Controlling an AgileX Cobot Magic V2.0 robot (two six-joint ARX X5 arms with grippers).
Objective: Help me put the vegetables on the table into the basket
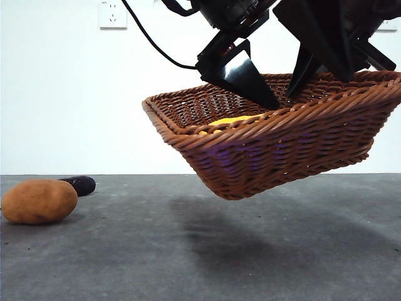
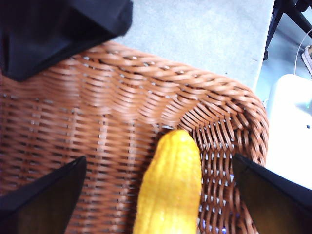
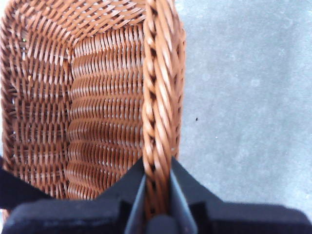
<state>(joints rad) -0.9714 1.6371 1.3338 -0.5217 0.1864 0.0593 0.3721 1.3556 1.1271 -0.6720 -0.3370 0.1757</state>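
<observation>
The oval tan-brown potato (image 1: 39, 201) is lying nearest the camera on the dark grey speckled bench (image 1: 263, 263), with the slim dark purple eggplant (image 1: 80, 184) resting just behind it, touching or nearly so.

The right gripper (image 3: 157, 195) is clenching its jaws on the braided rim of the shallow brown woven wicker basket (image 1: 276, 150), one jaw inside the wall and one outside, and is holding the basket tilted in the air above the bench, its shadow falling below. The left gripper (image 2: 158, 195) is hanging over the inside of the basket with its jaws spread wide and released; the bumpy yellow corn cob (image 2: 170, 187) is lying between them on the basket floor, its long axis pointing away from the gripper toward a corner.

So the corn is already in, while the potato and eggplant are waiting well off to one side of the lifted basket. The front view alone is not showing which arm is nearer them, but the left gripper is the free one, so I judge it is the one to reach across toward the potato, whose long axis is running across the front view.
</observation>
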